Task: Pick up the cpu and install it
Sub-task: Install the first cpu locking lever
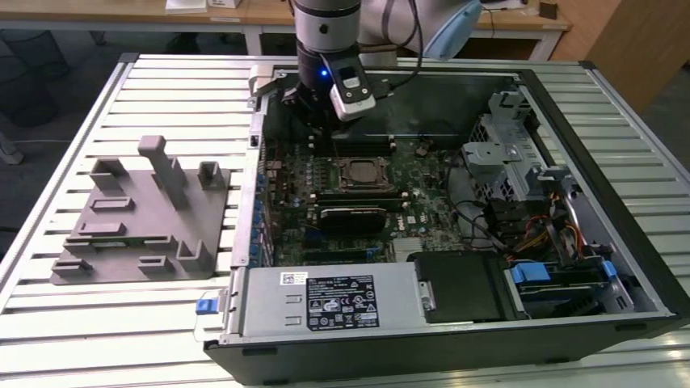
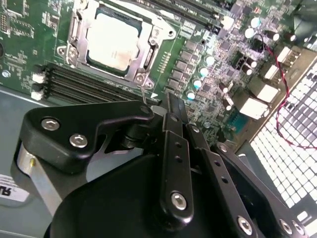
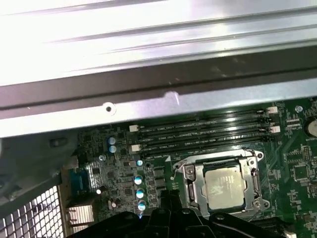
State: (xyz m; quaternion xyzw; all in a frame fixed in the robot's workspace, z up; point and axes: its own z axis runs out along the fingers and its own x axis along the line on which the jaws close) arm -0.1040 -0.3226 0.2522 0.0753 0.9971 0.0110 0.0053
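The cpu (image 2: 113, 39), a small square chip with a pale silver top, lies flat inside the metal-rimmed socket frame (image 2: 79, 34) on the green motherboard (image 2: 208, 64). The cpu (image 3: 225, 186) and the cpu (image 1: 359, 172) sit mid-board inside the open computer case (image 1: 431, 339). My gripper (image 2: 170, 99) hangs above the board beside the socket, toward the memory slots (image 2: 84, 84). Its black fingers (image 2: 173, 148) are pressed together with nothing between them. A thin wire lever (image 2: 144, 91) stands up just by the fingertips. My gripper (image 1: 313, 129) is over the case's far part.
A grey plastic tray (image 1: 140, 218) with upright blocks rests on the slatted table (image 1: 65, 323) at the exterior view's left of the case. The power supply (image 1: 323, 303), drive cage (image 1: 506, 145) and cables (image 1: 539, 234) crowd the case's near and right parts.
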